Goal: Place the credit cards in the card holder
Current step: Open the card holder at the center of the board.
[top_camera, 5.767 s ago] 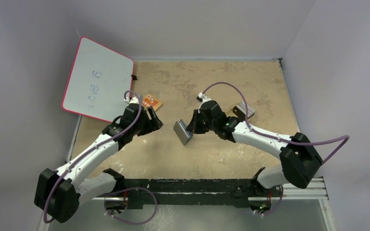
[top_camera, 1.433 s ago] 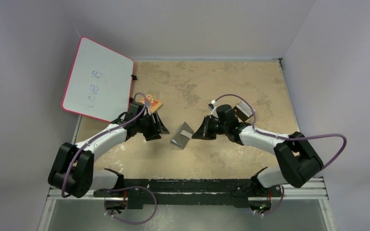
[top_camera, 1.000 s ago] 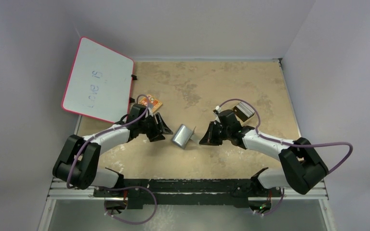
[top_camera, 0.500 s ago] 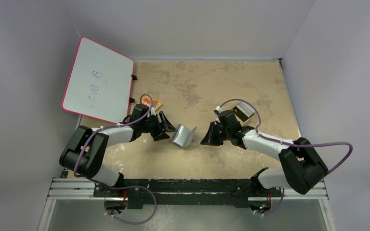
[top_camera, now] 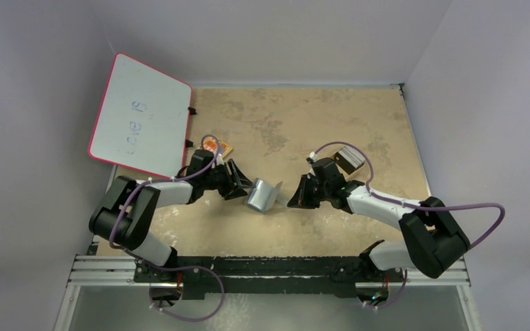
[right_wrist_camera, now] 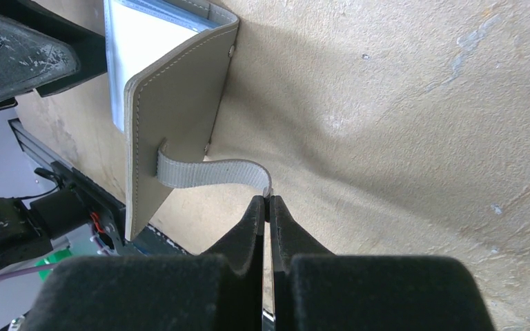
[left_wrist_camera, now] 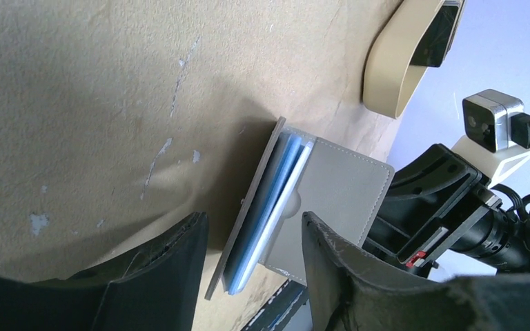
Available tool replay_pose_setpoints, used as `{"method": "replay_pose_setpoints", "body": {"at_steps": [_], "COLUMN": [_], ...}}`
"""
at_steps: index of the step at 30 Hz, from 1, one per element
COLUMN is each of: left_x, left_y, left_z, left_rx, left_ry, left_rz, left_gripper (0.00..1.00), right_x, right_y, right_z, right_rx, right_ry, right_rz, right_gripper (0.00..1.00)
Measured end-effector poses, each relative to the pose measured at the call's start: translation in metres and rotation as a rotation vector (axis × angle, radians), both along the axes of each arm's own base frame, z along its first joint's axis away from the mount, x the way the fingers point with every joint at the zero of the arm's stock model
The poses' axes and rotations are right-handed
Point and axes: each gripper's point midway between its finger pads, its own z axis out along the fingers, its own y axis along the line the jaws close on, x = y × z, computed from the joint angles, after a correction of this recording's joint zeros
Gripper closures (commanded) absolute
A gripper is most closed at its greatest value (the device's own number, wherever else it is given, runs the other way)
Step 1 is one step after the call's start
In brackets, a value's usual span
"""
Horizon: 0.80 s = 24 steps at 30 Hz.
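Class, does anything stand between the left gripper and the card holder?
Nothing visible does. The open left gripper faces the open side of the card holder, whose edge shows between its jaws. The right gripper, shut on the strap, is on the far side, clear of it.

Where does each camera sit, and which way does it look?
Top external: above, behind the bases, looking down on the table; both arms show, left gripper and right gripper flanking the card holder.
Left wrist: on the left arm, low, facing the holder's blue-lined edge; its open fingers show.
Right wrist: on the right arm, facing the holder's grey outside; its shut fingers pinch the strap.
Shared: both wrist views show the card holder and the other arm.
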Motion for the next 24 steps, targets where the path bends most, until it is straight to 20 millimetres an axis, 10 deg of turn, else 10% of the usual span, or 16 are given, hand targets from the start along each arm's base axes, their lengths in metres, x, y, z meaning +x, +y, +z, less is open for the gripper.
{"method": "replay_pose_setpoints", "body": {"at_steps": [12,19,24], "left_x": [-0.011,-0.012,-0.008], "left_y": [-0.026,-0.019,-0.004], "left_z": [0.001,0.019,0.034], "left_rx": [-0.041,-0.016,0.1], "left_ry": [0.001,-0.04,-0.108], "left_rz": [-0.051,-0.031,0.002], "left_gripper": [0.93,0.99,0.96], "right_x": [0.003,0.005,0.024], "right_y": [-0.002,-0.006,-0.001], "right_z": [-0.001,0.003,0.05], "right_rx": [-0.014,-0.044,-0.021], "right_ry": [-0.011,-0.022,-0.135], "right_rz": [-0.011,-0.007,-0.017], "right_gripper": [1.0,0.71,0.56]}}
